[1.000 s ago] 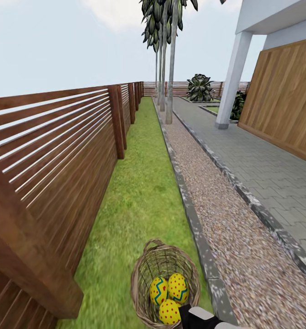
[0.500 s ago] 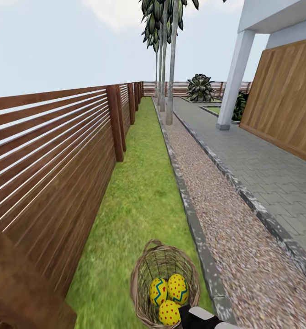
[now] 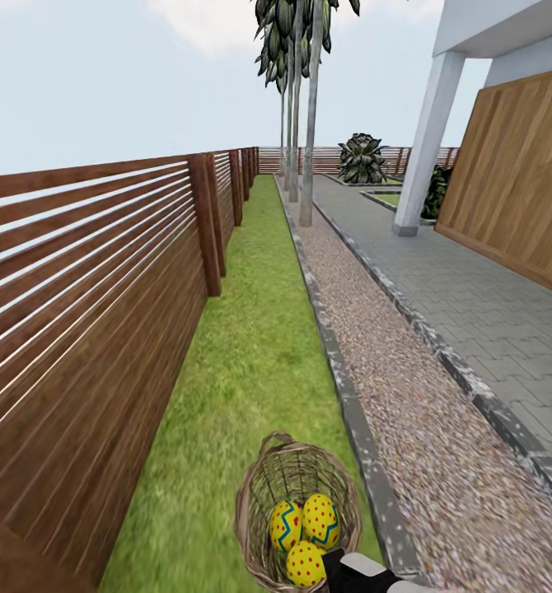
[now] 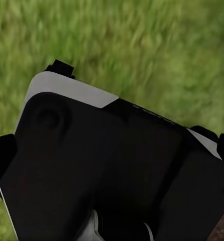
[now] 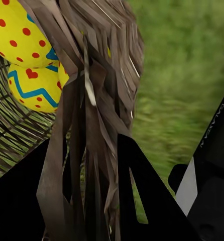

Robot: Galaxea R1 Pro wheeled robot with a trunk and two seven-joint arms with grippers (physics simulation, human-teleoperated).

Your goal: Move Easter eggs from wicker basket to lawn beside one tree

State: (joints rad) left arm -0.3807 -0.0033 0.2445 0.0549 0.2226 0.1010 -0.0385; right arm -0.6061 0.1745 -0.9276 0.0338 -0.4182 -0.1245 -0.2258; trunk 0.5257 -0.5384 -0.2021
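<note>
The right gripper (image 5: 99, 201) is clamped on the rim of the basket (image 3: 299, 515): in the right wrist view its dark fingers (image 5: 142, 201) stand on either side of the wicker wall. From the head camera the basket sits at 6 o'clock, low in the view, with the arm at its 5 o'clock edge. It stands upright, mouth up, its thin handle arching across the far side. Three eggs (image 3: 305, 531) lie bunched inside, touching one another, two with their long axes roughly upright. The left gripper's state cannot be told; its wrist view gives dark housing over the grass (image 4: 142, 50). The lawn (image 3: 243, 354) runs toward 12 o'clock between a slatted fence (image 3: 86, 305) at 9 o'clock and a stone kerb (image 3: 342, 387), with gravel (image 3: 416, 412) and paving (image 3: 498, 313) beyond at 3 o'clock. Grey tree trunks (image 3: 309, 123) rise far off at 12 o'clock.
</note>
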